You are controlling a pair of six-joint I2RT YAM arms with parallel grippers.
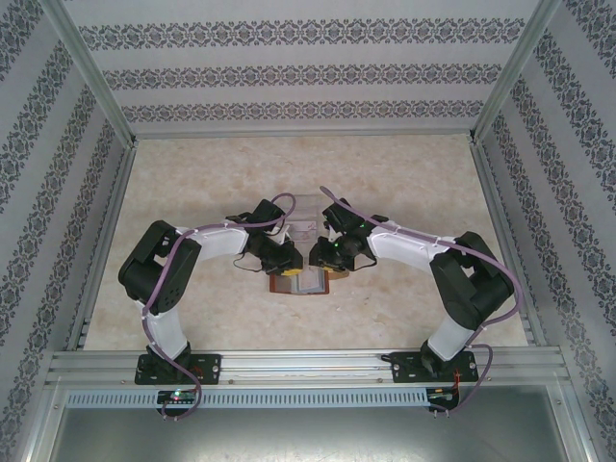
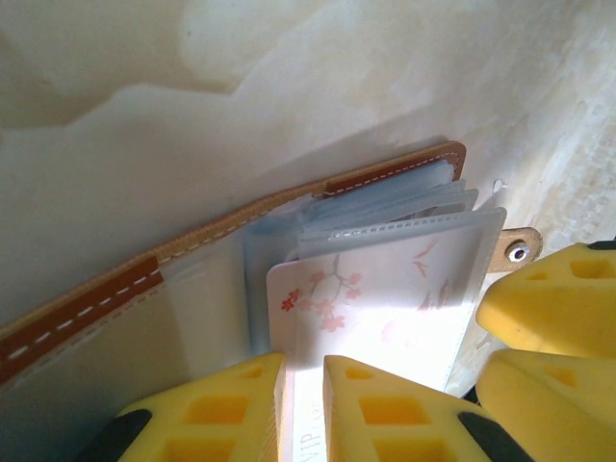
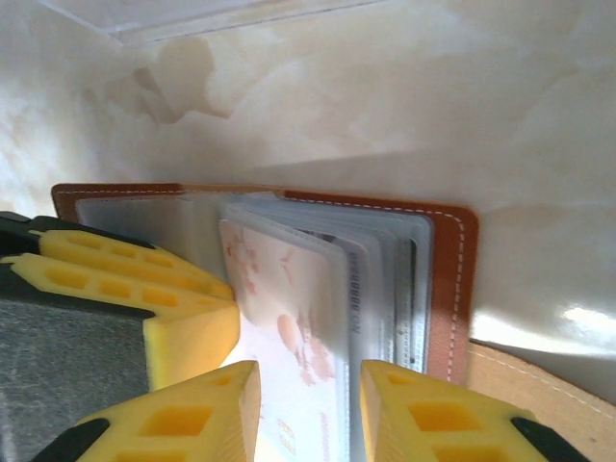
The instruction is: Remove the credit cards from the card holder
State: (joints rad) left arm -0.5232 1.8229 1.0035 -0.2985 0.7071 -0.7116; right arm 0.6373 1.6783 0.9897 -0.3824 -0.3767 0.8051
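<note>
Now: you look to be about to draw 1 credit card (image 2: 356, 298), pale with a pink blossom print, out of its clear sleeve (image 2: 462, 241).
Card holder: the card holder (image 1: 308, 282) lies open on the table (image 1: 192, 192), midway between your 2 arms, with its brown leather cover down and the sleeves fanned up.
Left gripper: your left gripper (image 2: 303, 404) is part open at the near edge of that card, not clamped on it.
Right gripper: your right gripper (image 3: 308, 423) straddles the same card and sleeve from the other side. You cannot tell from these views whether its fingers actually press.
Others: more credit cards (image 3: 402, 289) sit in the sleeves behind, toward the stitched cover edge.
Progress: early, by my read. The blossom card is not yet free of the sleeves.
Next move: grip the card and pull straight along the sleeve's open side with the left, and pin the sleeve or holder with the right so the whole thing doesn't lift.
Risk: your 2 grippers are nearly touching, so keep the pull clear of the right fingers.
</note>
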